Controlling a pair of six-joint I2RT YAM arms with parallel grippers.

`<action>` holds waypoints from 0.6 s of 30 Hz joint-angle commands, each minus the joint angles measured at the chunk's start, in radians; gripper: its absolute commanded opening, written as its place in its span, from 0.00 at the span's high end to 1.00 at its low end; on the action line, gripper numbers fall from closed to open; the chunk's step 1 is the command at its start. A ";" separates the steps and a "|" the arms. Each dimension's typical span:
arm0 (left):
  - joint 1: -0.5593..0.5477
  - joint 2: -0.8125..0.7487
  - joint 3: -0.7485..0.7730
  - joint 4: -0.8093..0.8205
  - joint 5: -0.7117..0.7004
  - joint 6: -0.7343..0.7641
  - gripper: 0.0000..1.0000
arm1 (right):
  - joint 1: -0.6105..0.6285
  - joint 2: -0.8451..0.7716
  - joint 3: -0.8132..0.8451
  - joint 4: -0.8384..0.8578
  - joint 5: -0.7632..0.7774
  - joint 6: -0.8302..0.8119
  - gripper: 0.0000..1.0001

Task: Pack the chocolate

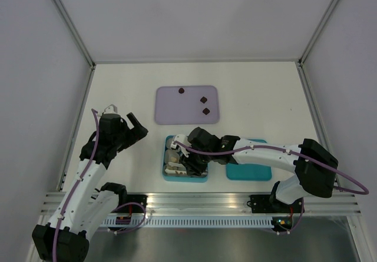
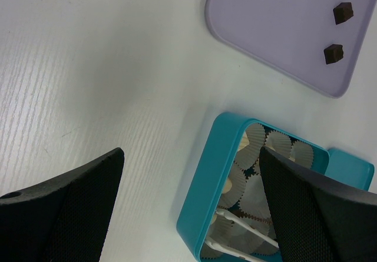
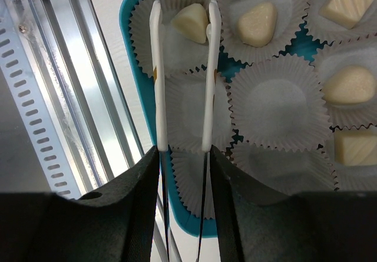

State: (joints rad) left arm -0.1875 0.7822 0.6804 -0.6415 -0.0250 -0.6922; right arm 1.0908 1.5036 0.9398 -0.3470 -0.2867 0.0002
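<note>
A teal box (image 1: pixel 167 173) of white paper cups sits at the near middle. Several cream-white chocolates (image 3: pixel 257 23) lie in its cups. My right gripper (image 3: pixel 184 150) is shut on white tongs (image 3: pixel 156 79) over the box. Another cream chocolate (image 3: pixel 189 22) lies in the corner cup between the tongs' tips, touching the right arm, with a gap on the left. Three dark chocolates (image 1: pixel 203 99) lie on the lavender tray (image 1: pixel 174 109); two show in the left wrist view (image 2: pixel 343 12). My left gripper (image 2: pixel 191 153) is open and empty, above the table left of the box (image 2: pixel 206 179).
The teal lid (image 1: pixel 248 172) lies right of the box, under my right arm. An aluminium rail (image 3: pixel 88 97) runs along the table's near edge, close to the box. White walls enclose the table on three sides. Some cups (image 3: pixel 277 100) in the box hold nothing.
</note>
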 commanded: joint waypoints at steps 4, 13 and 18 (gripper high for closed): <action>-0.003 -0.014 0.005 0.002 -0.010 -0.010 0.00 | 0.004 -0.016 0.042 0.048 0.017 0.023 0.57; -0.003 -0.015 0.007 -0.001 -0.007 -0.013 0.00 | 0.004 -0.109 0.053 0.046 0.070 0.053 0.57; -0.003 -0.011 0.015 0.002 -0.006 -0.017 0.00 | 0.004 -0.152 0.082 0.034 0.190 0.103 0.58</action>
State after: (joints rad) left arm -0.1875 0.7776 0.6804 -0.6441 -0.0250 -0.6922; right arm 1.0912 1.4002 0.9600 -0.3481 -0.1783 0.0631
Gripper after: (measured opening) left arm 0.993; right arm 0.424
